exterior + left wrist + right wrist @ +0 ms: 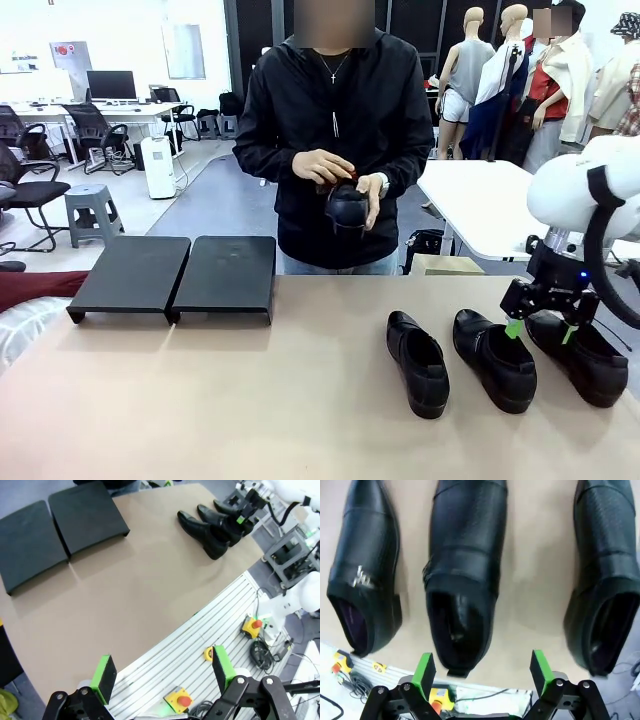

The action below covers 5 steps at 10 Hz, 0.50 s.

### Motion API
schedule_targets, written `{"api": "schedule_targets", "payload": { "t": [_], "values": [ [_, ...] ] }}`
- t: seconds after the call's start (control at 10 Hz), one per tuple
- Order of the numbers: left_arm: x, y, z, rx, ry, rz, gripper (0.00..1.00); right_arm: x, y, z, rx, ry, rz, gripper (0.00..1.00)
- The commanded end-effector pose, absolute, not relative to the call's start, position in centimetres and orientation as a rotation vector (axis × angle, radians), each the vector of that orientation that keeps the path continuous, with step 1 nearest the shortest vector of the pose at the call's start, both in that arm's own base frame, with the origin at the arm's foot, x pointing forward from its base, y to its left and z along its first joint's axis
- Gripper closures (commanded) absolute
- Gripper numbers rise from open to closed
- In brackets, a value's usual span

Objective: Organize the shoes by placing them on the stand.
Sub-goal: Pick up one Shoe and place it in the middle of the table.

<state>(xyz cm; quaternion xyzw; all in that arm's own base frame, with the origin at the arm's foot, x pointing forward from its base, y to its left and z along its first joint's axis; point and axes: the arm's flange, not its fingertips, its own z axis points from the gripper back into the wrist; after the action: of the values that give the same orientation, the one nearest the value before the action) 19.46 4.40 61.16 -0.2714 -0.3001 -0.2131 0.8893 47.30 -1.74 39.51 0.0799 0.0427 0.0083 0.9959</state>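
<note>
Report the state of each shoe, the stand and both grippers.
Left shoe, upright on table.
Middle shoe, upright on table.
Right shoe, upright on table.
Fourth shoe, held in person's hands.
Stand, no shoes on it.
Left gripper, open, holding nothing.
Right gripper, open, hovering above the shoes.

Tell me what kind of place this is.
Probably a robotics lab in an office-like room: a robot arm reaches over the table, emergency-stop buttons sit beside it, and a monitor and office chairs stand behind.
</note>
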Motion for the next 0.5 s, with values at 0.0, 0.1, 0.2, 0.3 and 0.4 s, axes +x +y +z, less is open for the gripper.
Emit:
{"api": "schedule_targets", "payload": {
  "t": [0.0, 0.1, 0.2, 0.3, 0.4],
  "values": [
    [19.4, 4.2, 61.0, -0.576, -0.632, -0.458, 0.0, 49.5, -2.0, 38.4, 0.179, 0.123, -0.014, 0.0],
    [19.4, 4.2, 61.0, -0.576, -0.632, -0.458, 0.0, 49.9, -1.8, 37.1, 0.188, 0.173, -0.008, 0.0],
    [19.4, 4.2, 61.0, -0.576, -0.632, -0.458, 0.0, 50.1, -1.8, 36.0, 0.17, 0.2, -0.031, 0.0],
    [19.4, 4.2, 61.0, -0.576, -0.632, -0.458, 0.0, 50.3, -1.9, 35.3, 0.166, 0.217, -0.043, 0.0],
    [19.4, 4.2, 61.0, -0.576, -0.632, -0.458, 0.0, 50.3, -1.9, 34.7, 0.165, 0.224, -0.042, 0.0]
  ]
}}
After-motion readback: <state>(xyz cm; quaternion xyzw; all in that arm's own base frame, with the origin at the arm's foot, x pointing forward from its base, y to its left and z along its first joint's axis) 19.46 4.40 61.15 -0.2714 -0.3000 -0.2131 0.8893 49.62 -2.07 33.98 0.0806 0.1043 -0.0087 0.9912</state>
